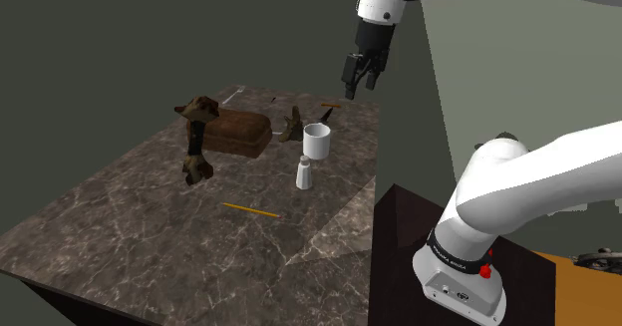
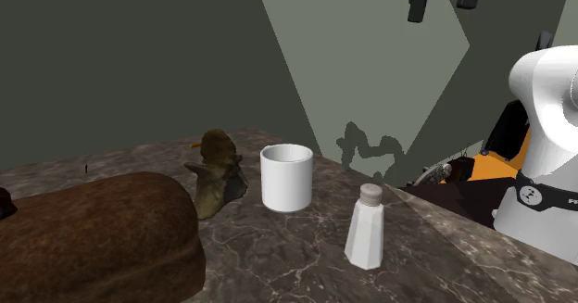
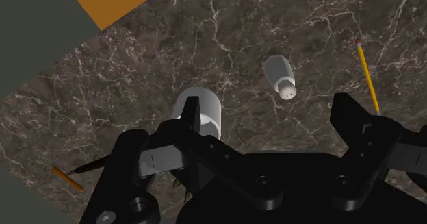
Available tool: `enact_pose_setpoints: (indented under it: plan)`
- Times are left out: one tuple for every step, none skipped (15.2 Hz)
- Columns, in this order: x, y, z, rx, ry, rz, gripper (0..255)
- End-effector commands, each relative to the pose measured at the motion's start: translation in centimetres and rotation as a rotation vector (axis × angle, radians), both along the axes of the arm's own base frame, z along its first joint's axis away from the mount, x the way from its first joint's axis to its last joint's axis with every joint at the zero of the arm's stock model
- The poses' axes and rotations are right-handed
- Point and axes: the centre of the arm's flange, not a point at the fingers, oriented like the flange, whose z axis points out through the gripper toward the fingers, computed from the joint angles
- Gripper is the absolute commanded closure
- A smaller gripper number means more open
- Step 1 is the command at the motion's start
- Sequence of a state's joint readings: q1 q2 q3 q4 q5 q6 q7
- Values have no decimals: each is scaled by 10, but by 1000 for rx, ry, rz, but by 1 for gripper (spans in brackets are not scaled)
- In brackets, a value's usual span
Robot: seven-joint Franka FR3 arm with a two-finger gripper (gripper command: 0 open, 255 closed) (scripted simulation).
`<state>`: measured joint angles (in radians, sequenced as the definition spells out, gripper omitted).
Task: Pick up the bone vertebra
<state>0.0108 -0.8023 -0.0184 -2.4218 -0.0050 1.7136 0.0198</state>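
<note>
While gripper [image 1: 359,85] hangs above tabletop [image 1: 150,224], jaws spread and empty, brown bone vertebra [image 1: 290,127] sits just beside white cup [image 1: 317,142]

The vertebra [image 1: 290,126] [image 2: 215,173] is a small, knobbly piece in dull olive-brown, darker in its hollows. It has a rounded lump at the top and pointed, wing-like prongs spreading out lower down. It stands upright on the dark marbled worktop [image 1: 150,224] [image 2: 296,255], resting on its prongs. It sits between a brown loaf-shaped block [image 1: 237,135] [image 2: 93,236] and a white cup [image 1: 317,142] [image 2: 286,177], near both; whether it touches the block cannot be told.
</note>
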Motion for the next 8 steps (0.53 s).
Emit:
enact_pose_setpoints:
  plan:
    - [0,0,0,0,0,0,0]
    - [12,-1,-7,-1,4,-11,0]
    - [24,-3,-13,-2,7,-22,0]
    - [35,-5,-20,-3,11,-33,0]
    - [47,-7,-27,-5,15,-43,0]
    - [59,-9,-33,-6,18,-54,0]
    - [70,-11,-40,-7,22,-65,0]
    - [82,-13,-47,-8,26,-76,0]
